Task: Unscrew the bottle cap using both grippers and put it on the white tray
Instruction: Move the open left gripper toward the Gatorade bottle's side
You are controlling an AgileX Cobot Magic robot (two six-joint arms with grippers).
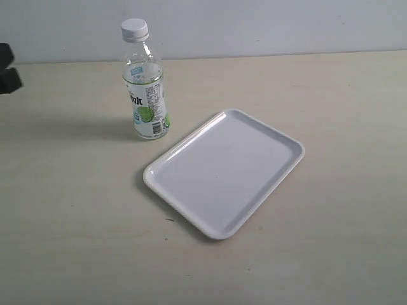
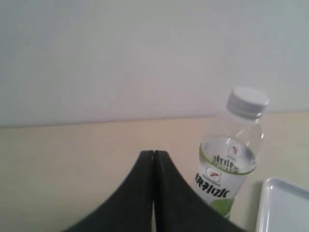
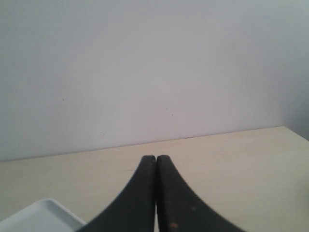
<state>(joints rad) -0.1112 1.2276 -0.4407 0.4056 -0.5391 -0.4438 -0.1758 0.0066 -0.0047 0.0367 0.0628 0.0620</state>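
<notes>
The bottle cap is seen screwed on the neck of the bottle. The bottle is stood upright on the tabletop, in its far left part. A soft shadow is thrown from the bottle to the left.

The white tray is laid flat near the bottle, on the nearer right side, and is turned at an angle. The two are not touching.

The left hand is clenched, with its two black fingers pressed together and nothing held between them. The bottle is seen beyond it, apart from it. The right hand is clenched in the same way and is also grasping nothing; a corner of the tray is seen near it.

The tabletop is pale beige, matte, with a faint wood grain. It is closed at the back by a plain, pale grey wall. A black part is cut by the left edge of the exterior view; it is part of the left arm.
</notes>
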